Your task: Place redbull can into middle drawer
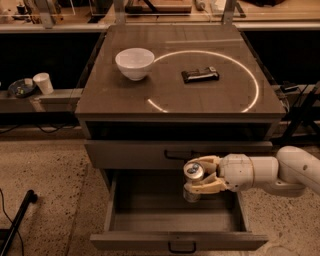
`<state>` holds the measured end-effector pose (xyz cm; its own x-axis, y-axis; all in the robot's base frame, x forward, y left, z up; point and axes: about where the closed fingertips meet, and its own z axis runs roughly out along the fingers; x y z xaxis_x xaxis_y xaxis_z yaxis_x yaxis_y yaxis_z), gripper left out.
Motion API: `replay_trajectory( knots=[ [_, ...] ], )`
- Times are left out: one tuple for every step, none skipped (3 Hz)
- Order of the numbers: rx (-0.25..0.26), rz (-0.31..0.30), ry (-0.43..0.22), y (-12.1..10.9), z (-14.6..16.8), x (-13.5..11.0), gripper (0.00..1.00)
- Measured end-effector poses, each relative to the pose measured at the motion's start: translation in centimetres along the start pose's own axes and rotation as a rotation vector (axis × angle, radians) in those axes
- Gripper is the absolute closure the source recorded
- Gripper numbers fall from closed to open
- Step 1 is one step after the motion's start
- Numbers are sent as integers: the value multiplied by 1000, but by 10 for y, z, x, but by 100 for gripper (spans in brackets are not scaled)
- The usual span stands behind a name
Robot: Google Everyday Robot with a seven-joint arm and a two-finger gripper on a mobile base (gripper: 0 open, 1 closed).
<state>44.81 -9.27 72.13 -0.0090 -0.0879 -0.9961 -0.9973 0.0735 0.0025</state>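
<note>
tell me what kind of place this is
Probably a robotics lab or workshop: cluttered benches behind, cables on the floor, and a cabinet where the gripper holds the can at the open drawer.

The wide grey middle drawer [150, 212] stood open, its floor free left of the cream two-finger gripper [195, 176], which clasped the slim silver-blue redbull can [191, 194] over it; the closed grey upper drawer [130, 153] sat just behind.

Smooth cream plastic claw [192, 178] above matt grey middle drawer [150, 212] clasps shiny metal redbull can [193, 171] (bowl [134, 63] glossy white).
</note>
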Motion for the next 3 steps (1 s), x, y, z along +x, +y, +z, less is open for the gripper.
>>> replay_trajectory(
  knots=[
    [32,-17,-93,-15,38,55,100],
    [90,-34,-108,-34,62,110,100],
    [105,-56,-59,-45,80,152,100]
  ],
)
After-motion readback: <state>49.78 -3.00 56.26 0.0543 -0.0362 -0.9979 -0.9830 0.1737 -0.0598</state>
